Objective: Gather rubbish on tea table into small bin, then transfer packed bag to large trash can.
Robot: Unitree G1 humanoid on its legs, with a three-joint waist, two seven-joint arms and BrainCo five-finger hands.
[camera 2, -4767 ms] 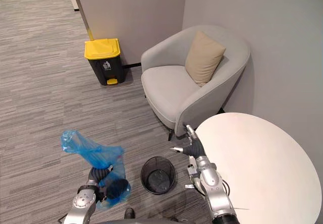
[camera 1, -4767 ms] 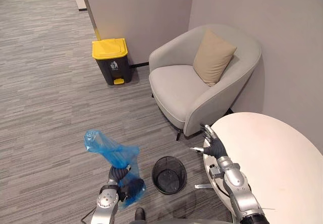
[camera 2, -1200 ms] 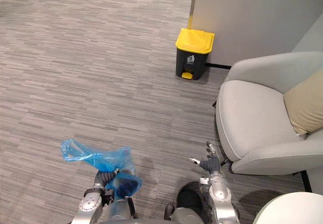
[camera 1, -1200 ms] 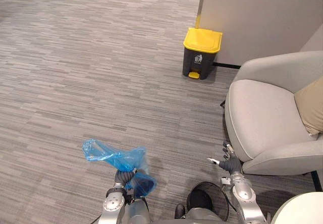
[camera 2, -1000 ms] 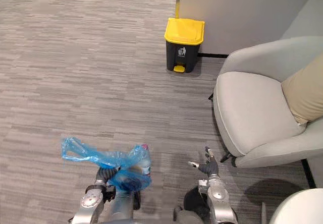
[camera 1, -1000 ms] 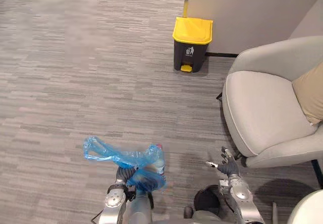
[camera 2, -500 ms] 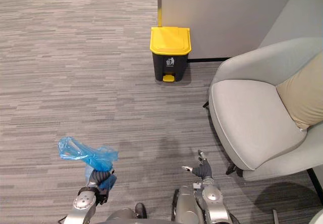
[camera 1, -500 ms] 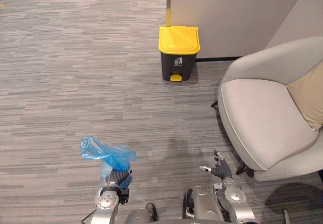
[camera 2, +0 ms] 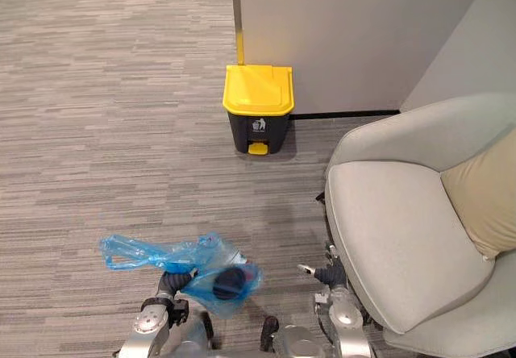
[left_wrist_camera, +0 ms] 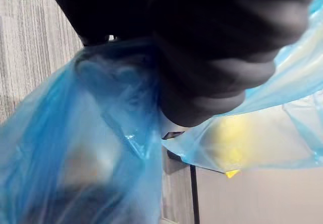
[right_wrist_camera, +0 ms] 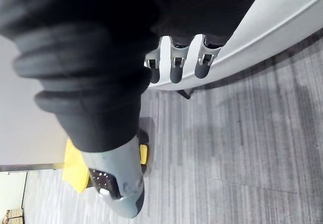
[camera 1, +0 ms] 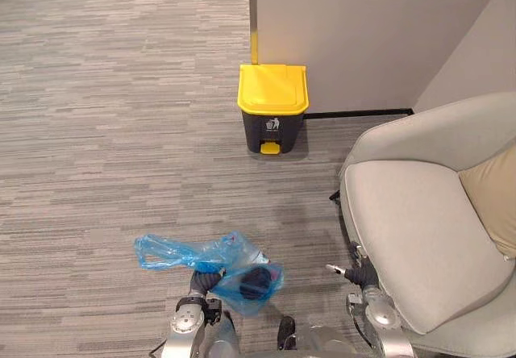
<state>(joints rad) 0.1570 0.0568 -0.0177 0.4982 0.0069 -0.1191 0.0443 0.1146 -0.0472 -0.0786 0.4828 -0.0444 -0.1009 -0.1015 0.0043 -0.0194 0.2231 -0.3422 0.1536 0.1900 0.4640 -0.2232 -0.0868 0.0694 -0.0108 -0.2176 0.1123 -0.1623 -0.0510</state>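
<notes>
My left hand (camera 1: 199,282) is clutching the bag (camera 1: 239,271); my right hand (camera 1: 360,274) is hanging spread by the chair (camera 1: 419,229).

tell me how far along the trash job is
Done: the rubbish is bagged, with dark items showing inside the blue bag. In hand: the left hand grips the bag's neck above the carpet; the right hand hangs open and empty beside the armchair. Left: the large trash can stands ahead by the wall, lid shut, so the bag has yet to be carried there and dropped in.
</notes>
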